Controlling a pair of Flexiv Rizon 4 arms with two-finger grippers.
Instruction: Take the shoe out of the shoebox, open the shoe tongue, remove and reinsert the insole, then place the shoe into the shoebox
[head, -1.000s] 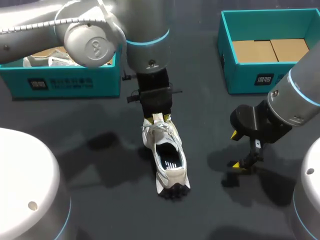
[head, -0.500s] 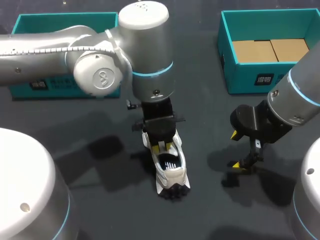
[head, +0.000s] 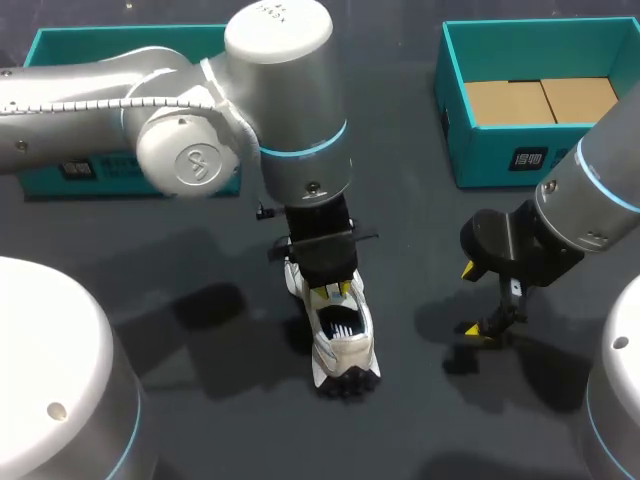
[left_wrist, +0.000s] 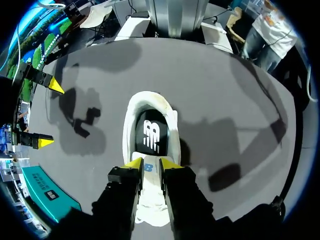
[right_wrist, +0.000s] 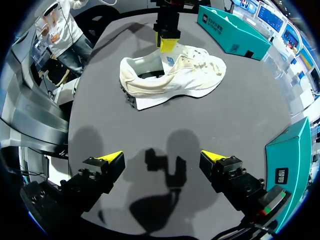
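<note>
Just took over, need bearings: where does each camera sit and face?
Head: above and behind, looking down at the table; left arm and right arm show.
Left wrist: looks past the left pincer, shut on the tongue, into the shoe.
Right wrist: looks past the open right pincer at the shoe's side.
All share the shoe.

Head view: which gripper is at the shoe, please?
The left gripper, closed on the tongue of the white shoe; the right gripper hangs open, apart from it.
</note>
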